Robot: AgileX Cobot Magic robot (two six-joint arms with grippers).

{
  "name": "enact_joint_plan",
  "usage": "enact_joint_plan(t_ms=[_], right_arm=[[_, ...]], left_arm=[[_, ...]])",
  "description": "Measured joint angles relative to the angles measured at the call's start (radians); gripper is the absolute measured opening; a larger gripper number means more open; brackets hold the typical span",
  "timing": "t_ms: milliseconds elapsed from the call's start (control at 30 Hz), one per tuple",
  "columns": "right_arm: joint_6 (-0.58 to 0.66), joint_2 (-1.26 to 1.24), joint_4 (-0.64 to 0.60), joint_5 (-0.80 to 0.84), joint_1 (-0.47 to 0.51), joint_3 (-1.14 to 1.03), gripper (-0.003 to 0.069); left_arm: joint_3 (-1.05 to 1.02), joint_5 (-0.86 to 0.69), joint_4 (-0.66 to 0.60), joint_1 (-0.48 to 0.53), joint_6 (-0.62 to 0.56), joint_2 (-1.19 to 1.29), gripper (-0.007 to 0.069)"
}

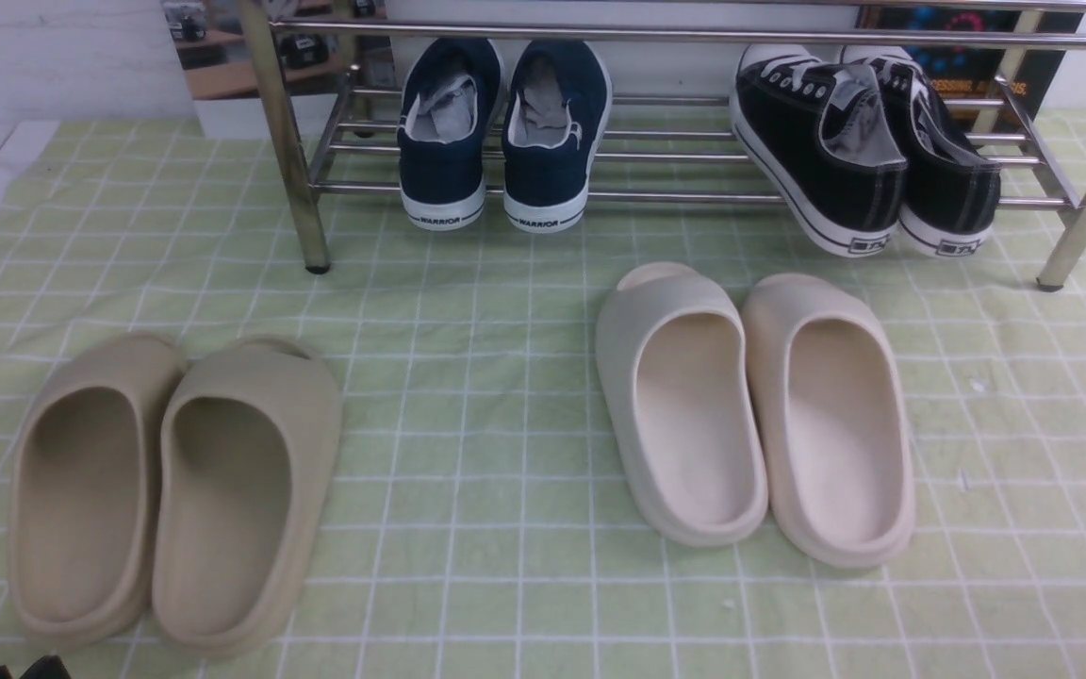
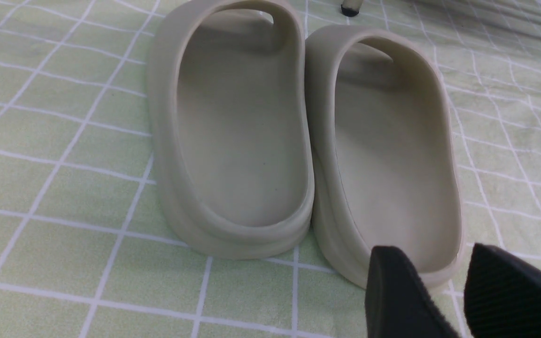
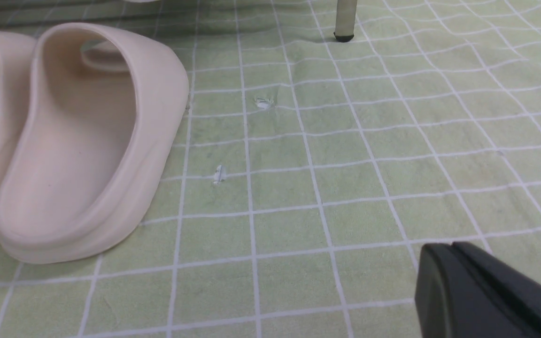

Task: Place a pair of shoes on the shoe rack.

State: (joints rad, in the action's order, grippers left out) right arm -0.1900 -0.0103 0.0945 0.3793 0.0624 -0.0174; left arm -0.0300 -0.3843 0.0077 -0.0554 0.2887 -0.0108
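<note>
The pair of shoes (image 1: 868, 151), black canvas sneakers with white laces, sits on the lower tier of the chrome shoe rack (image 1: 684, 196) at its right end, heels toward me and tilted to the left. My left gripper (image 2: 435, 253) is open and empty, its fingertips just behind the heel of a beige slide (image 2: 392, 155). Only its tips (image 1: 24, 671) show at the bottom left of the front view. My right gripper (image 3: 453, 246) is shut on nothing, low over the cloth to the right of a cream slide (image 3: 87, 141).
Navy sneakers (image 1: 505, 132) stand on the rack's left part. Two beige slides (image 1: 175, 490) lie front left and two cream slides (image 1: 760, 415) centre right on the green checked cloth (image 1: 468, 424). Rack legs (image 1: 288, 141) stand on the cloth.
</note>
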Motion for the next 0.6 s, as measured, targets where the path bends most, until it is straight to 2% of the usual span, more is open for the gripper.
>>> enact_joint_plan(t_ms=[600], right_arm=[[-0.003,0.0,-0.003,0.002,0.0,0.0,0.0003]], left_arm=[[0.0,0.0,0.0,0.0,0.0,0.0,0.0239]])
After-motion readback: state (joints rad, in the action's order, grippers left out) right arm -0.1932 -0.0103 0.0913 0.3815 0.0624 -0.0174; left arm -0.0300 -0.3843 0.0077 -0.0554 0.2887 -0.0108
